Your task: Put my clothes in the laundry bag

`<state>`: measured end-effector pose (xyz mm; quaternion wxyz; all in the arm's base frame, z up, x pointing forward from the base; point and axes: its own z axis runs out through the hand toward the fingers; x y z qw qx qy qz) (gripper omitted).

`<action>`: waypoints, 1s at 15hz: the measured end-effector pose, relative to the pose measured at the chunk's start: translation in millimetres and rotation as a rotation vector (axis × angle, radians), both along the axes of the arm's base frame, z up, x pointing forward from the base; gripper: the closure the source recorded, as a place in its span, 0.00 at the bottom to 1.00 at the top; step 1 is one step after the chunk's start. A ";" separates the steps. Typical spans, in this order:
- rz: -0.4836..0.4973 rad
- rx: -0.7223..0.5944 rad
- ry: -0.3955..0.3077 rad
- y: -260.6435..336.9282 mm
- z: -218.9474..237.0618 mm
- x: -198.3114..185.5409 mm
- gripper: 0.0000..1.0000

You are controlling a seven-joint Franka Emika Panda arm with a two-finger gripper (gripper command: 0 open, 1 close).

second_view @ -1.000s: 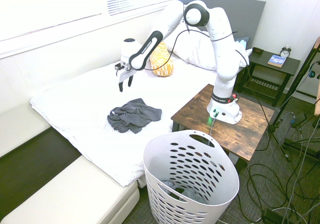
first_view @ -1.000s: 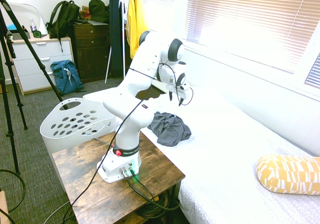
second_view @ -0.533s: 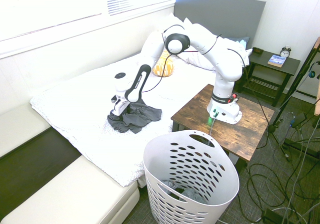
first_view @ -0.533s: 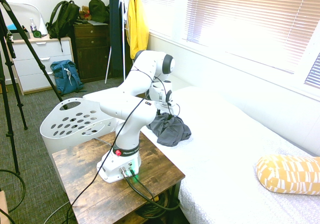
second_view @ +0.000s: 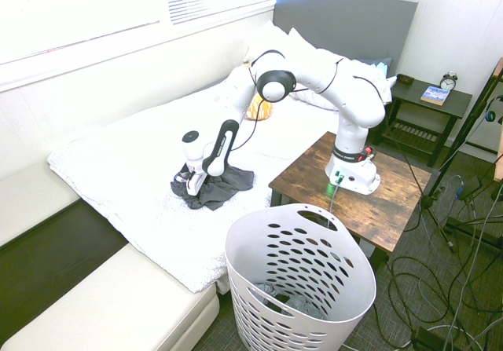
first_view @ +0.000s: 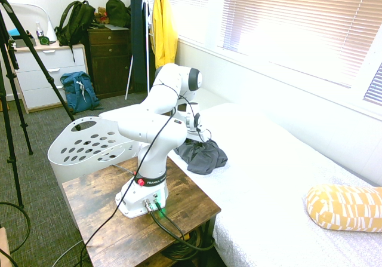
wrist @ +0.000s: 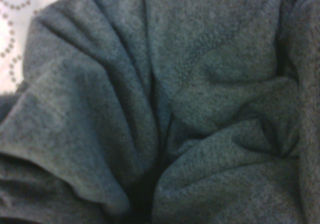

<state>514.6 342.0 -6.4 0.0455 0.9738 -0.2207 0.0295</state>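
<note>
My clothes, a crumpled dark grey garment (first_view: pixel 206 155) (second_view: pixel 228 184), lie on the white bed near its edge. My gripper (second_view: pixel 189 186) (first_view: pixel 197 137) is lowered onto the garment's window-side end, fingers open and pressed into the cloth. Grey fleece folds (wrist: pixel 160 103) fill the wrist view, with a bit of white bedspread at one corner. The laundry bag, a white plastic basket with oval holes (second_view: pixel 302 268) (first_view: pixel 89 144), stands on the floor off the bed's edge, beside the wooden table. Some grey cloth (second_view: pixel 283 297) lies at its bottom.
The wooden side table (second_view: pixel 397 190) (first_view: pixel 185 210) stands beside the bed, next to the basket. A yellow patterned pillow (first_view: pixel 345 207) (second_view: pixel 255 109) lies toward the headboard. A yellow coat (first_view: pixel 162 25) hangs by the window. A blue backpack (first_view: pixel 77 91) sits by the dresser. A low white bench (second_view: pixel 118 308) flanks the bed.
The arm has swung down from above the bed, and the gripper now rests in the grey garment. The garment's near end is bunched a little under it.
</note>
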 end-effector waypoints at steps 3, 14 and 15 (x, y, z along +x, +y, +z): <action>-0.034 0.049 0.029 -4.0 4.1 5.5 1.00; -0.099 0.148 0.077 -23.8 19.6 24.6 1.00; -0.103 0.151 0.080 -25.0 19.3 24.7 1.00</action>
